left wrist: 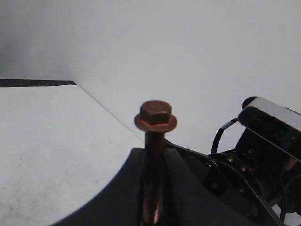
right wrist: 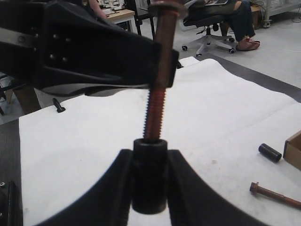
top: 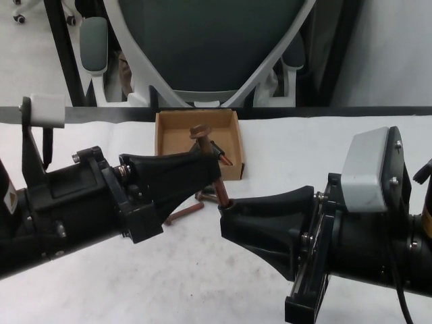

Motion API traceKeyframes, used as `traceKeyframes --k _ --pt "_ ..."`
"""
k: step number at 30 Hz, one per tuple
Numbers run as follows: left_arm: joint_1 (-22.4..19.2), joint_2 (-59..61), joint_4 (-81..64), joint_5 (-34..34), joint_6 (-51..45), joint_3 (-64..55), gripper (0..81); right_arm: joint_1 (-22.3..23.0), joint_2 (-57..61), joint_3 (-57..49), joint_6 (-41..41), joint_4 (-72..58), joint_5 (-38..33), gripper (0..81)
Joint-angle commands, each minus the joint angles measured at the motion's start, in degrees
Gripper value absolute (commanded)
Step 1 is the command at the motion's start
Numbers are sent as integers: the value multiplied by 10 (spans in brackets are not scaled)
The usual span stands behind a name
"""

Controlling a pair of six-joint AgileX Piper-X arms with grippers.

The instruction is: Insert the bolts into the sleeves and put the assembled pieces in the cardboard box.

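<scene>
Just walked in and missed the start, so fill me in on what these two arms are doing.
The left gripper holds a copper-coloured bolt upright, shut on its shank. The right gripper holds a black sleeve beneath it. The bolt's threaded end meets the sleeve's top opening; how far in it goes is hidden. A spare bolt and a spare sleeve lie on the bench, and the cardboard box waits behind.

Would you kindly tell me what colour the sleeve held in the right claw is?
Black. The sleeve shows best in the right wrist view.
</scene>
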Motion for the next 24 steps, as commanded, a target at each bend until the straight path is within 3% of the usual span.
traceKeyframes --k 1,6,24 --pt "-2 -1 1 -3 4 -1 8 1 -2 -4 -3 -15 1 3" --pt "-2 -1 7 45 4 -1 8 1 -2 -4 -3 -34 1 3" --pt "-2 -1 16 61 1 -1 12 0 -2 -4 -3 -70 1 3"
